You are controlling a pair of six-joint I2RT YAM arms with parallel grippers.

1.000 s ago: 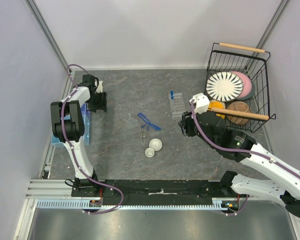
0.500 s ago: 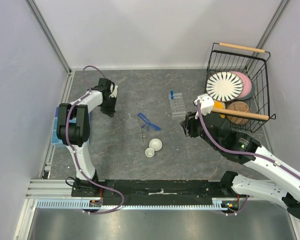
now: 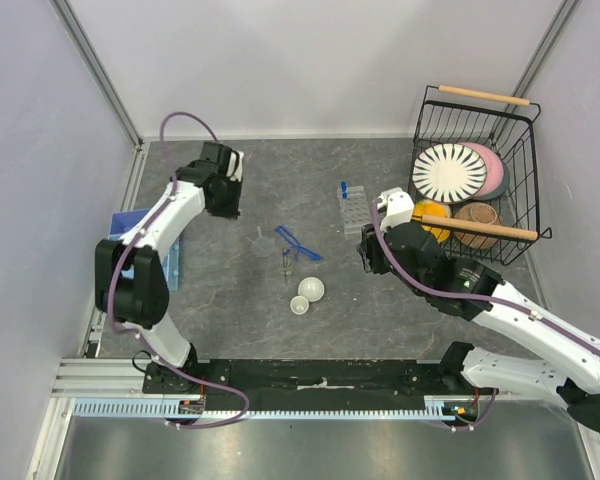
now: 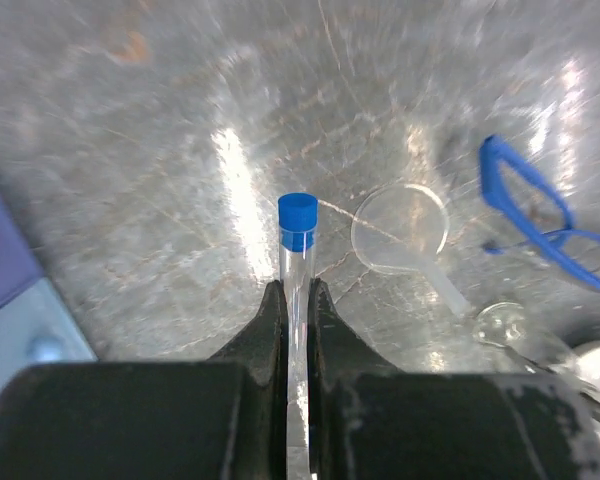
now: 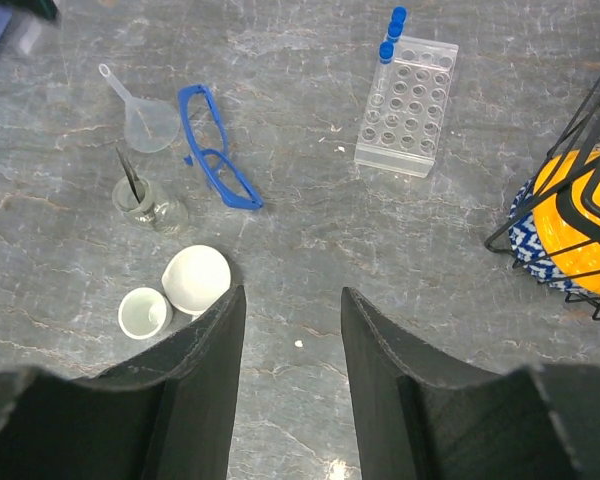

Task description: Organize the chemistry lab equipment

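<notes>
Left hand [image 4: 296,295] is clamped on a small clear blue-capped tube [image 4: 297,225].
Right hand [image 5: 291,300] is held half-wide and empty, lower centre of frame, above the grey desk [image 5: 300,232].

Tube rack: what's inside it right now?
Three blue-capped tubes stand in holes along one edge of the clear tube rack; the other holes look empty. Whether the tubes hold anything cannot be made out.

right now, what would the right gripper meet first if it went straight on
The right gripper would probably meet bare table first, between the white dishes and the tube rack; depth is unclear.
</notes>
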